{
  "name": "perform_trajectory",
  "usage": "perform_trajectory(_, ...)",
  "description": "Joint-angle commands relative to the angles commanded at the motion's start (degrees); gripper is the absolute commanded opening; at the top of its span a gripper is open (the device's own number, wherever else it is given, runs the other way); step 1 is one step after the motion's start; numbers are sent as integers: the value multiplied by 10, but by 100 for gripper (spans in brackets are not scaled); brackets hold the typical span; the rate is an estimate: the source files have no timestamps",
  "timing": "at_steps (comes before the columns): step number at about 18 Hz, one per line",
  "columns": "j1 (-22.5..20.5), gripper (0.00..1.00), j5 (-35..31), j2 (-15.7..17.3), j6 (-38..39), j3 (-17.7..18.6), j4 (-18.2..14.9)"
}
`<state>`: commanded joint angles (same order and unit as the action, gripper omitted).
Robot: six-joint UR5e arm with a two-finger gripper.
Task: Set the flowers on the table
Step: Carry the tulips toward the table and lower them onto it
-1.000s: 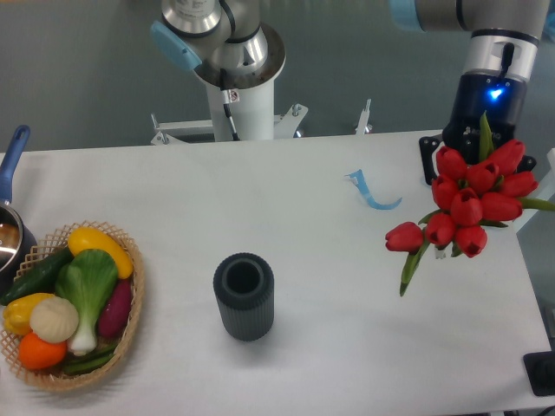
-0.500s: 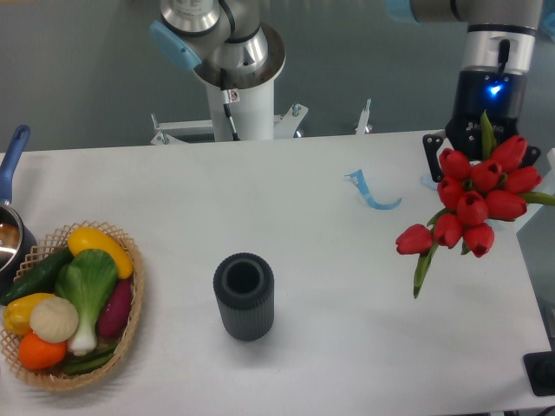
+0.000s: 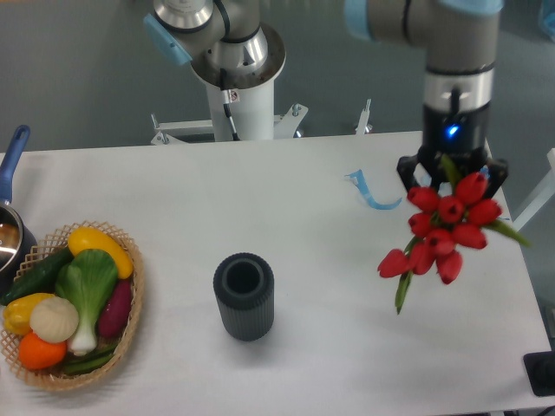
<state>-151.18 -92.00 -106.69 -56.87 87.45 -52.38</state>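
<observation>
The flowers (image 3: 444,227), a bunch of red tulips with green stems and leaves, hang in the air over the right part of the white table (image 3: 312,260), blooms toward the camera. My gripper (image 3: 451,173) is right behind and above the blooms and is shut on the stems; the blooms hide its fingertips and most of the stems. One tulip and a green leaf droop to the lower left. The dark ribbed vase (image 3: 244,295) stands upright and empty at the table's middle front, far left of the bunch.
A wicker basket (image 3: 65,312) of colourful vegetables sits at the front left, with a blue-handled pan (image 3: 10,186) behind it at the left edge. A blue strip (image 3: 371,192) lies on the table left of my gripper. The robot base (image 3: 238,78) stands behind the table.
My arm has come down a little and turned my gripper with the flowers, staying near the table's right side. The bunch hangs slightly lower in the view. The vase and basket have not moved.
</observation>
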Motion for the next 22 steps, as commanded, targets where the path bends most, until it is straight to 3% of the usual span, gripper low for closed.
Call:
perform_trajectory(7,26,35,-70,-57,1,1,1)
perform_trajectory(15,35,35,-71,-147,1,-7,8)
perform_trajectory(22,35,37,-69,-167,0,-8,15)
